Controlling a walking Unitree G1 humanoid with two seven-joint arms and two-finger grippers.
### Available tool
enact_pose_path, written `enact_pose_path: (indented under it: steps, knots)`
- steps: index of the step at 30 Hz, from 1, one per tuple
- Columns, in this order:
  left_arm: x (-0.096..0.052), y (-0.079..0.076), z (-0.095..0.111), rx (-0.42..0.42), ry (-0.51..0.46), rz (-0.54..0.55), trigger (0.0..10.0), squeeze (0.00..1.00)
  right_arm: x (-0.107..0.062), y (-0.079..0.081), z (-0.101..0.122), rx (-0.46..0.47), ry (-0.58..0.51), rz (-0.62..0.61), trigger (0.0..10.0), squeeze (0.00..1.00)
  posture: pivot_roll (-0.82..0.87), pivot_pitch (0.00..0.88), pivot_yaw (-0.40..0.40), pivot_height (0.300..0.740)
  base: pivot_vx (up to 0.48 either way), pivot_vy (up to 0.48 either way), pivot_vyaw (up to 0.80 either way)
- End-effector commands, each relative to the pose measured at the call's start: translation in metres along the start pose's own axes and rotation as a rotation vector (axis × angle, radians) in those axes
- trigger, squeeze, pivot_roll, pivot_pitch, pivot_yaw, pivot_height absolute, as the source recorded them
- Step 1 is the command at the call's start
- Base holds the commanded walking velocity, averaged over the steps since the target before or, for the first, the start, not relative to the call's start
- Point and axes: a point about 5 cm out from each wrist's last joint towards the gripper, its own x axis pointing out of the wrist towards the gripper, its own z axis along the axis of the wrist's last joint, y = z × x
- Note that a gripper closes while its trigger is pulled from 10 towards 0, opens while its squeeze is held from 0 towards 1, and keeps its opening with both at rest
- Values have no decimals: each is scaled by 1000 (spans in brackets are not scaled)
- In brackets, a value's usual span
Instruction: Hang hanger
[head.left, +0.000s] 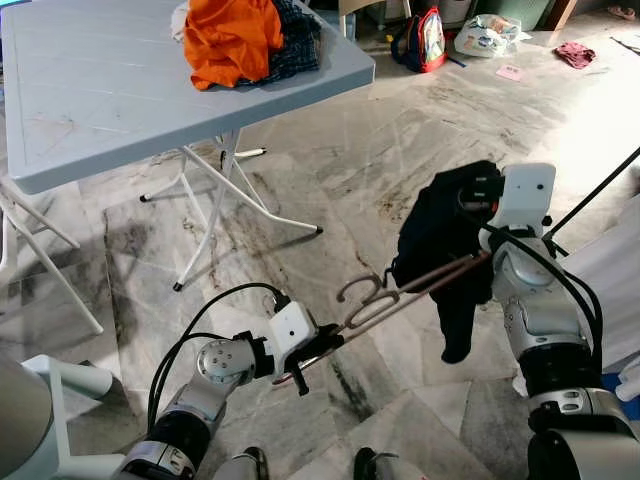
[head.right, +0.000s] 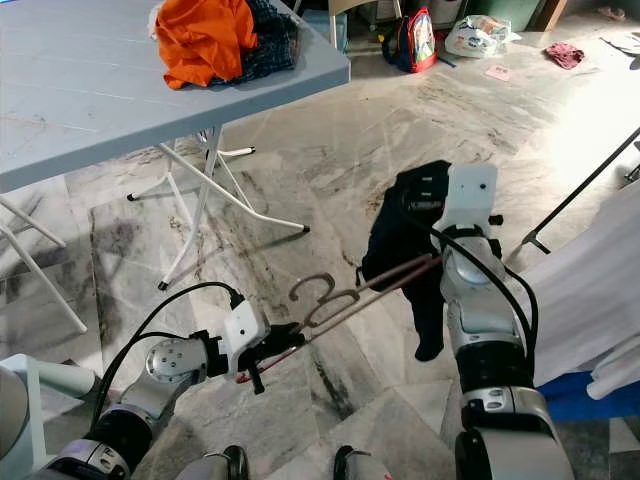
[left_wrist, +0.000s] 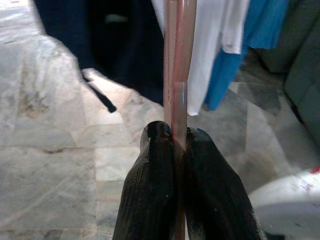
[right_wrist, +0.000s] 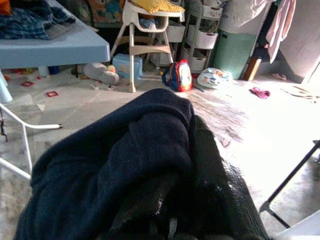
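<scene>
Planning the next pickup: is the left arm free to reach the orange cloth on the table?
Probably not: the left claw is shut on the hanger, and the orange cloth lies far across the table.

The left arm rises from the lower left of the head view, elbow bent, forearm reaching toward the frame's centre with a black cable looping above it. Its left gripper sits just below centre; in the wrist view the two black fingers are pressed together on a thin pinkish hanger, which runs straight out between them. The right arm stands nearly upright along the right side of the frame, wrist high. The right gripper at its top is wrapped in a dark navy garment, which hides how its jaws stand.
</scene>
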Motion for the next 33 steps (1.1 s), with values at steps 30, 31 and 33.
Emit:
enact_pose_path:
  steps: [30, 31, 33]
  knots:
    - [-49, 50, -6, -278, -89, 545, 10000, 0, -48, -65, -75, 10, 252, -310, 0, 0, -46, 164, -6, 740, 0, 0, 0]
    - [-49, 51, -7, -282, -87, 601, 10000, 0, -49, -62, -75, 18, 239, -298, 0, 0, -48, 160, -5, 740, 0, 0, 0]
    - [-48, 55, -9, -321, -71, 772, 10000, 0, -55, -53, -71, 5, 203, -256, 0, 0, -48, 156, -2, 740, 0, 0, 0]
